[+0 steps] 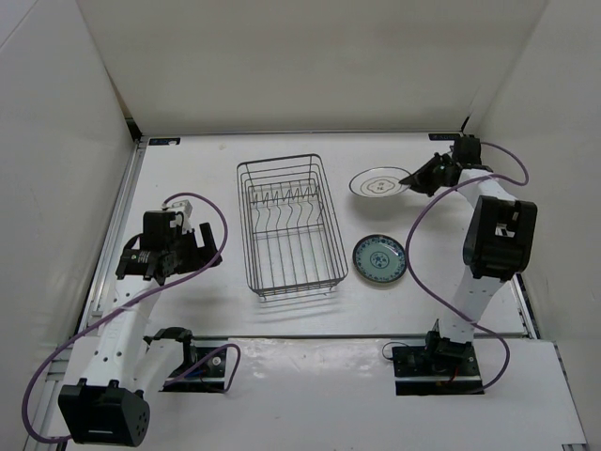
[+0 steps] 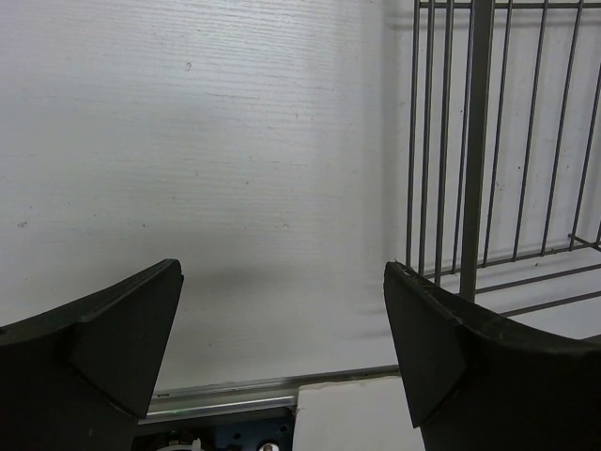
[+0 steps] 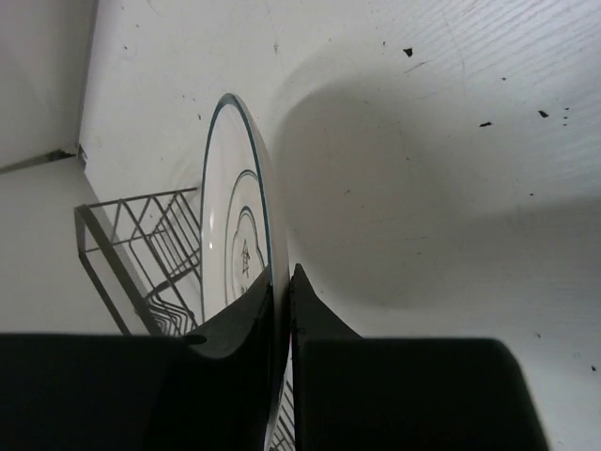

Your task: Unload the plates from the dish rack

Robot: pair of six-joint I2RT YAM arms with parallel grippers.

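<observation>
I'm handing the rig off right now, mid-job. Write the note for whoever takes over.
Left end effector: open, empty, above bare table left of the dish rack.
Right end effector: shut on the rim of the white ringed plate, right of the rack's far end. Whether the plate touches the table is unclear.
Teal plate: flat on the table right of the rack, nearer than the white one.
Done: no plate shows in the rack.
To do: probably set the white plate down and release.
</observation>
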